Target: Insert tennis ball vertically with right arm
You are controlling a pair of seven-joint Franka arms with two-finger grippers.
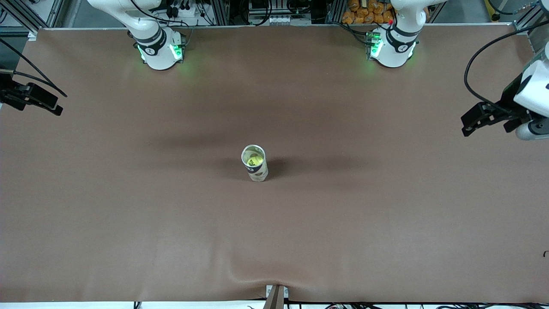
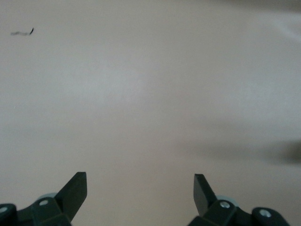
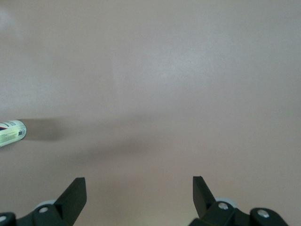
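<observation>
A clear tennis-ball can stands upright at the middle of the brown table, open at the top. A yellow-green tennis ball sits inside it. My right gripper hangs over the right arm's end of the table, well away from the can; in the right wrist view the gripper is open and empty, with the can at the picture's edge. My left gripper is moving over the left arm's end of the table; in the left wrist view it is open and empty over bare cloth.
The brown cloth covers the whole table. A small dark mark lies near the left arm's end and shows in the left wrist view. A camera mount sticks up at the nearest edge.
</observation>
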